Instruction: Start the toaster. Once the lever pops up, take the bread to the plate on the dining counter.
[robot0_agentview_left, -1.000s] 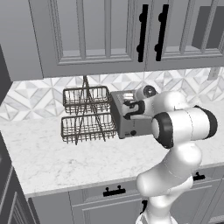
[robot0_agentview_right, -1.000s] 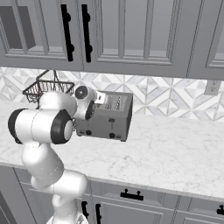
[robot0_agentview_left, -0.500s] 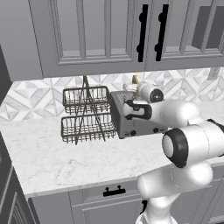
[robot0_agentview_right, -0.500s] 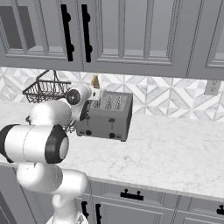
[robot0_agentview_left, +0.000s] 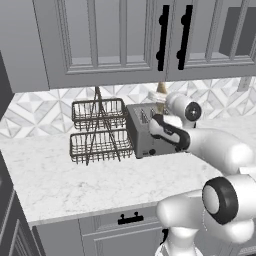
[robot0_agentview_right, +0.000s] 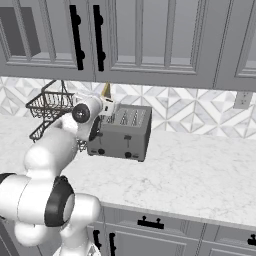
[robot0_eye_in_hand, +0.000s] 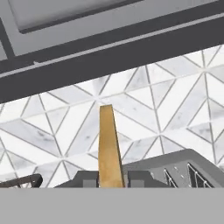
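Note:
The grey toaster stands on the marble worktop against the tiled wall. Just above its slots, my gripper is shut on the bread, a tan slice held upright and clear of the toaster. In the hand view the bread shows edge-on, rising between my fingertips, with my gripper clamped on its lower end and the toaster's top at the right. The plate and the dining counter are out of view.
A two-tier wire basket rack stands close on the toaster's left. Grey wall cabinets hang low, their underside just above the bread. A wall outlet sits far right over open worktop.
The bread has come up out of the toaster in my gripper and now hangs above the slots. My arm's elbow has swung down and outward.

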